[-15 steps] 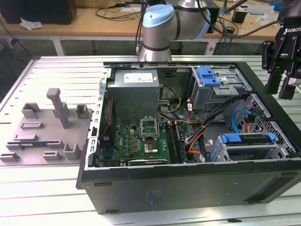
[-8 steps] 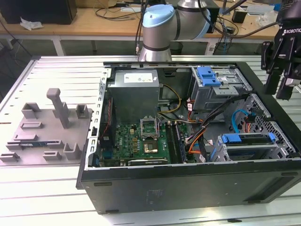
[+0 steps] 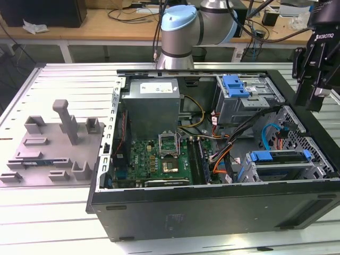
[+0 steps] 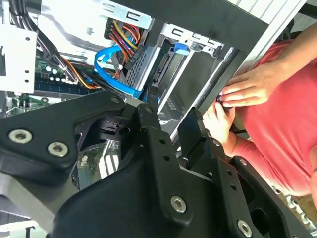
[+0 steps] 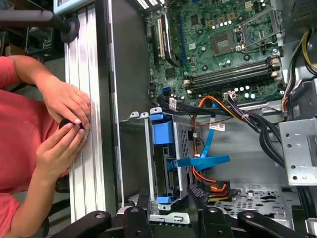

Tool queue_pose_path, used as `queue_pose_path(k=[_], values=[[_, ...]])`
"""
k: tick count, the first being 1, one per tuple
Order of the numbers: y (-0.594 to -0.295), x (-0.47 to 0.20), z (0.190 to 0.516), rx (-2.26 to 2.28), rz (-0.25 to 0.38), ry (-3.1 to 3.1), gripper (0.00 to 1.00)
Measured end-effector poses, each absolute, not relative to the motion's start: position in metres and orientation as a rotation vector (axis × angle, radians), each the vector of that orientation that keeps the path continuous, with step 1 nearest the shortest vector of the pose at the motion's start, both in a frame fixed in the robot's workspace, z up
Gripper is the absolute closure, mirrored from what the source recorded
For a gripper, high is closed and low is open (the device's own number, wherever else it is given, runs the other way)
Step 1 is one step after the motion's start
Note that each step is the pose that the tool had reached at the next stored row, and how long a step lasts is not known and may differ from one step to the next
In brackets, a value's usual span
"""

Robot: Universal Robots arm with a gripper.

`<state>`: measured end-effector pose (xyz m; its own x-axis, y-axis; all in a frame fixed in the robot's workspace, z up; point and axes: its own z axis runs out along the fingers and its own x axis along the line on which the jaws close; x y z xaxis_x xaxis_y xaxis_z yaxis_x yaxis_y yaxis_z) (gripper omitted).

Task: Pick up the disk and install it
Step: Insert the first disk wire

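The disk (image 3: pixel 284 160) lies in the low drive cage at the exterior view's right end of the open computer case, its blue carrier bracket (image 3: pixel 264 156) showing at both ends. In the first wrist view the disk (image 5: pixel 165 168) sits edge-on in that cage between blue bracket tabs (image 5: pixel 162 133). My gripper (image 3: pixel 313 105) hangs above the case's far right wall, higher than the cage. In both wrist views its black fingers (image 4: pixel 148 116) stand apart with nothing between them, so the gripper (image 4: pixel 171 119) is open and apart from the disk.
A person's hands (image 5: pixel 64 119) work at the aluminium rail beside the case, close to the gripper. A blue flat cable (image 5: pixel 203 161) and orange wires run by the cage. An upper drive cage with a blue latch (image 3: pixel 236 85), the motherboard (image 3: pixel 159 156) and a grey fixture (image 3: pixel 53 143) are nearby.
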<state>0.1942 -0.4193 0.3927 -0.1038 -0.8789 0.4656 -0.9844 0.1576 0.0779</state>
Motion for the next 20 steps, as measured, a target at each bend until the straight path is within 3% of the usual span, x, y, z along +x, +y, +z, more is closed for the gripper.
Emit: queue_pose_path(k=[9,20], values=[[-0.396,0.200,0.384,1.730,0.410,-2.024,0.56],[-0.394,0.207,0.355,1.693,0.399,-2.050,0.56]])
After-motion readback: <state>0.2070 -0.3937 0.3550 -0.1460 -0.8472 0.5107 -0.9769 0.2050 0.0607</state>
